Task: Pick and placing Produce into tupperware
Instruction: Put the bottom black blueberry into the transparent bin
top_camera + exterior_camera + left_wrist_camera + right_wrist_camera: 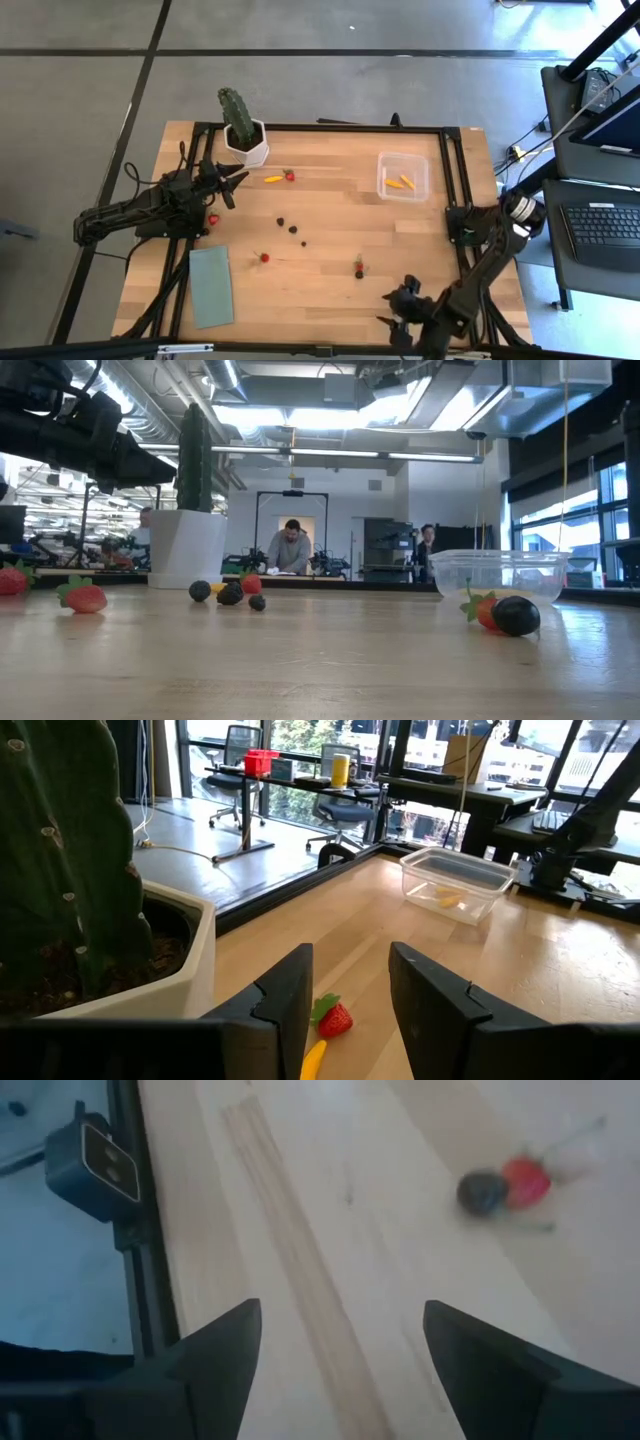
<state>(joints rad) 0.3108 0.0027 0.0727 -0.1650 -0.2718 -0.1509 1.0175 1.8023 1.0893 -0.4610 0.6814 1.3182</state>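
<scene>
The clear tupperware point(403, 176) point(458, 885) point(497, 575) stands on the table's far right part with two orange pieces point(400, 183) in it. A yellow piece point(273, 179) point(314, 1060) and a strawberry point(290, 176) point(335, 1018) lie just ahead of my left gripper point(236, 182) point(348, 1010), which is open above the table beside the cactus pot. Three dark berries point(294, 229) lie mid-table. Other strawberries point(265, 257) point(213, 219) lie to the left. A strawberry with a dark berry point(358, 268) point(500, 1185) lies ahead of my open right gripper point(400, 312) point(340, 1360) near the near edge.
A green cactus in a white pot point(245, 140) point(110, 950) stands close to my left gripper at the far left. A flat green pad point(211, 285) lies near the near-left corner. A black frame point(455, 180) runs around the table. People stand in the room behind.
</scene>
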